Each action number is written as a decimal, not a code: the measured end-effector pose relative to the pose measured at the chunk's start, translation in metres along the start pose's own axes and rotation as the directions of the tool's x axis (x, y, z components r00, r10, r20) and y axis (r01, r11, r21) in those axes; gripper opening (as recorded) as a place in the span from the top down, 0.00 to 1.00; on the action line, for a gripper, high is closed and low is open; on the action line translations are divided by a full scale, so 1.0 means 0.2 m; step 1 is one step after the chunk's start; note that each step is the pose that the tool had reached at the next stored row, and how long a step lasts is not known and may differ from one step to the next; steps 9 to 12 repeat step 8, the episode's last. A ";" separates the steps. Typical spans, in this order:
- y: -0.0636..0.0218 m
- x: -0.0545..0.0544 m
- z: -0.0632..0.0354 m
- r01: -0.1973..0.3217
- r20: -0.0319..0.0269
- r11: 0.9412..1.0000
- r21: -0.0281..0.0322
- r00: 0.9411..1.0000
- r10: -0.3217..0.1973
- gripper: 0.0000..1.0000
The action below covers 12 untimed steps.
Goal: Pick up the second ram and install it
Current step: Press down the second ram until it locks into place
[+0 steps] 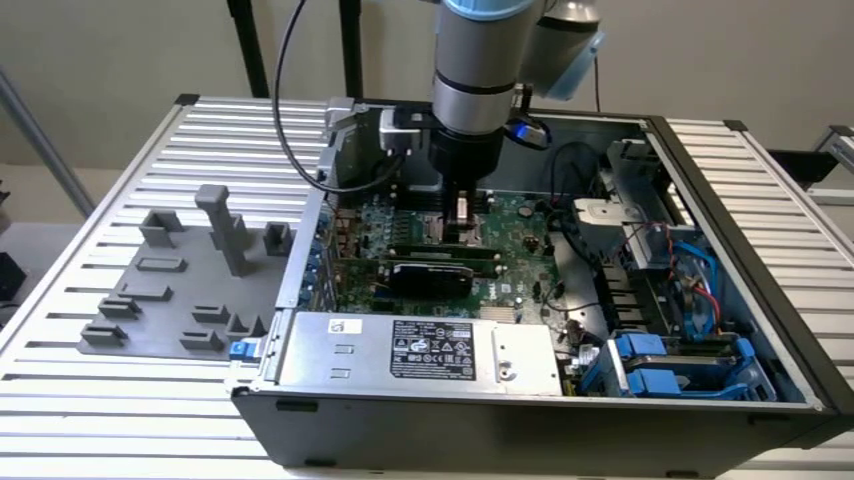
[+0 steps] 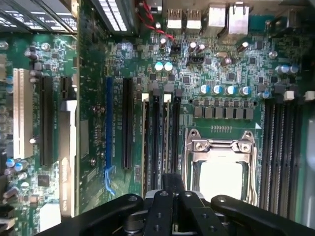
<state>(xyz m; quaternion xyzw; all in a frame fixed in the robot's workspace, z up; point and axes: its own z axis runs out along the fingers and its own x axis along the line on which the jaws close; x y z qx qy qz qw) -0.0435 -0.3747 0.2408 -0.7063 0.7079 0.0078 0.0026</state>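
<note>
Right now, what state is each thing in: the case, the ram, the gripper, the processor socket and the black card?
Computer case: side open.
Second ram: upright in a slot, seating unclear.
Gripper: down inside the case, over the second ram.
Processor socket: latched shut.
Black card: plugged into the motherboard.

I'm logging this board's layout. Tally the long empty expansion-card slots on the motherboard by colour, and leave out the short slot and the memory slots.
White slot: 1
Blue slot: 1
Black slots and: 2
Total: 4
</note>
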 end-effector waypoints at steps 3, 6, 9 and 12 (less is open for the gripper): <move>0.000 0.00 -0.012 0.000 0.000 1.000 0.000 1.000 0.000 1.00; 0.000 0.00 -0.013 0.000 0.000 1.000 0.000 1.000 0.000 1.00; 0.000 0.00 -0.013 0.000 0.000 1.000 0.000 1.000 0.000 1.00; 0.000 0.00 -0.013 0.000 0.000 1.000 0.000 1.000 0.000 1.00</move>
